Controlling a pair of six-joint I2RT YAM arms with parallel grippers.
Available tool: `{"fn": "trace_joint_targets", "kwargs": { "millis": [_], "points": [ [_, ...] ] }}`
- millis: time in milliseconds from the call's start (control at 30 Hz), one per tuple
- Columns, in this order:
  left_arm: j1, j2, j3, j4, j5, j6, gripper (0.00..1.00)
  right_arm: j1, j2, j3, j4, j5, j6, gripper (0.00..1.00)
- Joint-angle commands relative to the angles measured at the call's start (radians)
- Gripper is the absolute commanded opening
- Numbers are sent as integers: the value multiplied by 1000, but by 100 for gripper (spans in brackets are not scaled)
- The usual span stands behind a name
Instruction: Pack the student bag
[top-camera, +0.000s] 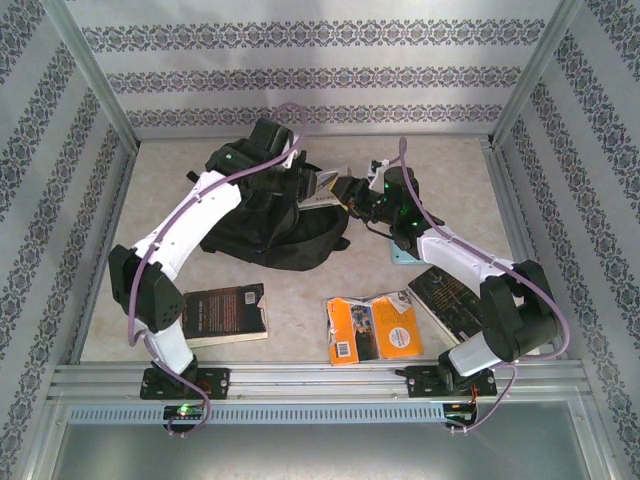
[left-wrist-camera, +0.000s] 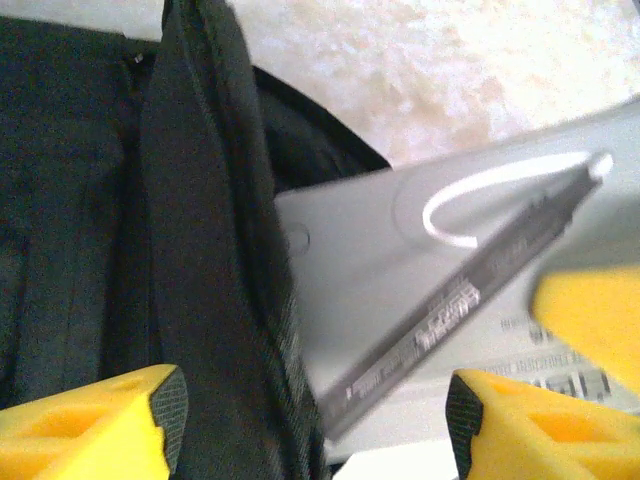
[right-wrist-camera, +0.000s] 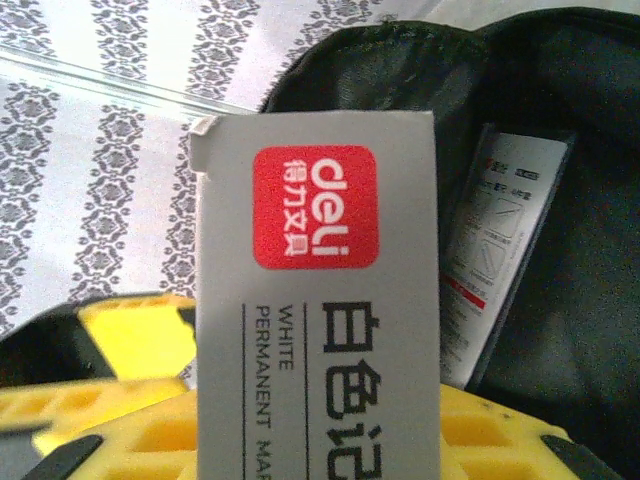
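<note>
Student bag: large black soft fabric backpack (top-camera: 288, 238), slumped on the far middle of the pale table (top-camera: 300, 290), with its mouth turned towards my right arm.
Bag mouth: from the left wrist, the black fabric rim (left-wrist-camera: 215, 250) stands up as a flap, with dark interior on its far side.
Already inside: a flat white labelled pack (right-wrist-camera: 495, 250) leans against the inner wall.
Item in hand: a flat grey cardboard marker box with a red logo (right-wrist-camera: 320, 250), its far end right at the mouth.
Right gripper (right-wrist-camera: 320, 445): clenched on the near end of the grey box, a yellow finger on each side.
Left gripper (left-wrist-camera: 315, 410): released, fingers spread wide. The rim flap and a corner of the box lie between them, and as far as I can tell they touch neither.
Step in hand: I judge it to be sliding the box through the mouth.
Doing it well: I'd pinch the rim with the left first and lift it, so the opening holds its shape. Then I'd dip the box's leading edge under the flap and push along its long side, aiming beside the labelled pack. I'd let go only once it sits deep.
Risk: the soft rim may fold inward and snag a corner.
Waiting: a dark-covered book (top-camera: 225, 312), an orange-covered book (top-camera: 375, 328) and a second dark book (top-camera: 447, 290) lie near the front edge.
</note>
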Motion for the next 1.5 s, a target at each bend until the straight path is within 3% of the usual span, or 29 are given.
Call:
{"fn": "trace_joint_targets", "kwargs": {
  "millis": [0,100,267,400,667,933,1133,1467],
  "points": [
    [13,73,78,-62,-46,13,71,14,6,32,99,-44,16,33],
    [22,129,133,-73,-59,17,68,14,4,30,102,-53,15,33],
    [41,189,174,-93,-73,17,54,12,-5,28,99,-56,14,33],
    [62,193,143,-73,-55,9,39,14,0,28,100,-58,11,33],
    [78,192,122,-59,-42,7,0,17,18,13,130,-59,22,32],
    [104,47,140,-54,-89,-20,0,17,-21,-14,-62,38,-89,33],
    [106,-60,137,-33,-133,-21,0,26,38,-24,-31,52,-55,33],
    [108,-53,180,-40,-113,-3,0,113,235,153,77,95,70,36]
  ]
}}
